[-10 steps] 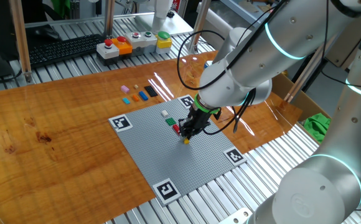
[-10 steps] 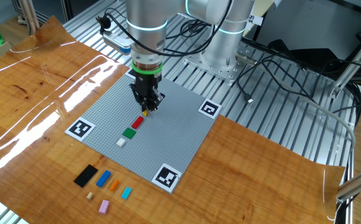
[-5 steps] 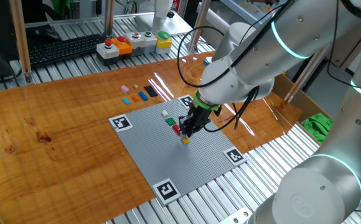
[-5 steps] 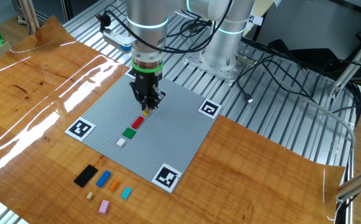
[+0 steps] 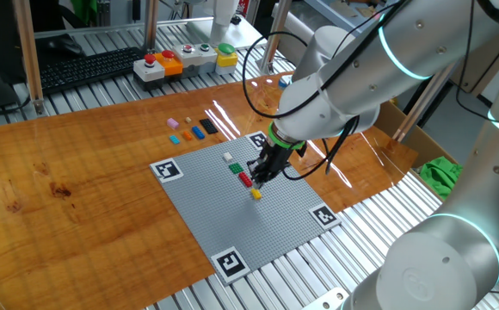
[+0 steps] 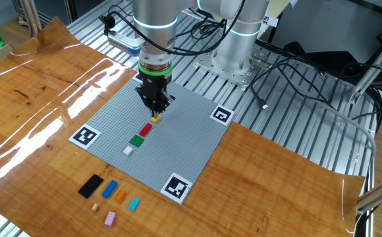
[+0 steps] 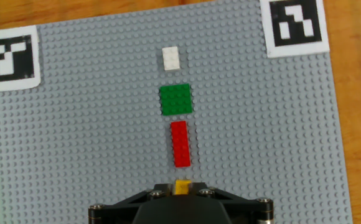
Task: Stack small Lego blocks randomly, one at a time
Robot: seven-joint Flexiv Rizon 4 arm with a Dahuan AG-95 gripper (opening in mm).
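Observation:
My gripper (image 5: 261, 177) (image 6: 157, 108) hovers just above the grey baseplate (image 5: 232, 226) (image 6: 191, 141), its fingers drawn close together and holding nothing. A small yellow Lego block (image 5: 256, 195) (image 6: 156, 118) sits on the plate right under the tips. In the hand view it peeks through the narrow slit between my fingertips (image 7: 182, 185). Beyond it lie a red block (image 7: 180, 144), a green block (image 7: 176, 99) and a white block (image 7: 170, 57) in a line. Several more small blocks, among them black (image 6: 91, 185), blue (image 6: 109, 189) and cyan (image 6: 134, 204), lie on the wooden board.
Square marker tags (image 7: 10, 56) (image 7: 294, 25) sit at the baseplate's corners. A box of push buttons (image 5: 185, 58) and a keyboard (image 5: 90, 67) stand at the back. Cables (image 6: 290, 72) trail beside the arm's base. A green cloth (image 5: 440, 172) lies off the board.
The gripper has lifted a little off the yellow block, which stays on the plate.

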